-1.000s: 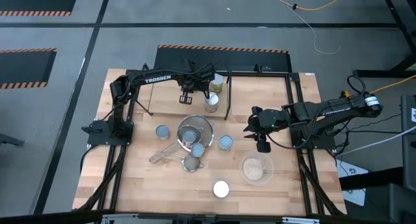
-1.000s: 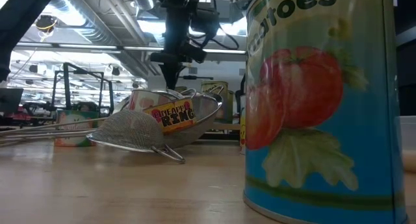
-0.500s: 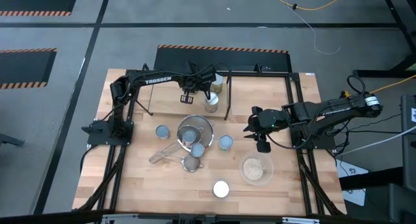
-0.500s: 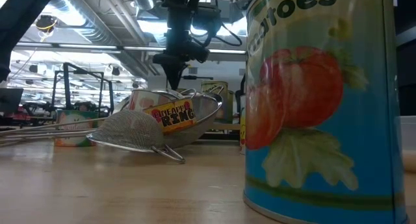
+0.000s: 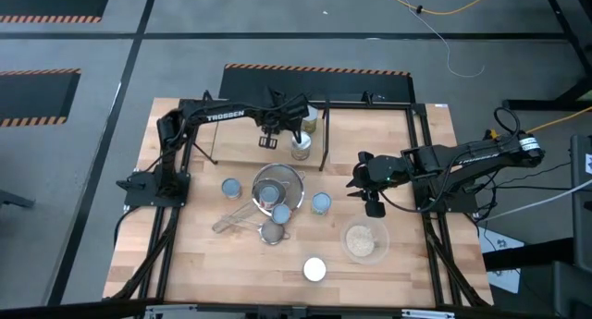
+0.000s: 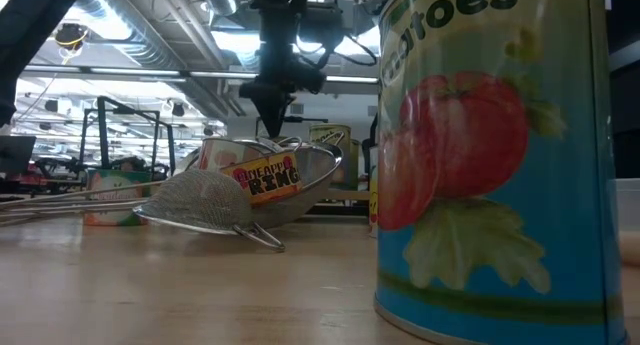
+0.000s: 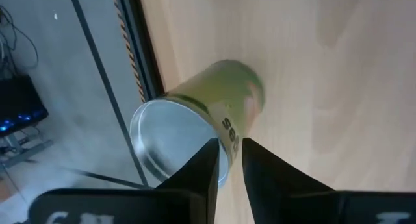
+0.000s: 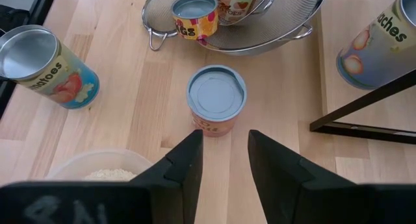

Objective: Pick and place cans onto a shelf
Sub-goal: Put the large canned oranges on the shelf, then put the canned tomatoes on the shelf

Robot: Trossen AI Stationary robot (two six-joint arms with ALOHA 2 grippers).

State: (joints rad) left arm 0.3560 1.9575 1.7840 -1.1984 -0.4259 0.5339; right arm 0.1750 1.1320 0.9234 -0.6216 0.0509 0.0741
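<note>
Wooden counter carries everything, ringed by grey floor. At its far side stands the shelf of thin black rods. The left gripper hangs over that shelf; its fingers stand a narrow gap apart with nothing between them, and just past their tips an olive can stands upright, long axis vertical, silver top up, beside a black rod. A cream-topped can stands beside those fingers, another behind it.

Nearer, a blue-topped can stands alone. A large mesh strainer holds a can, and a blue-topped can sits upright against its rim.

The right gripper hovers with fingers apart and empty; just beyond them a short can stands upright, blue lid up. Beside them, a glass bowl holds beige grains, and a tomato can stands upright.
</note>
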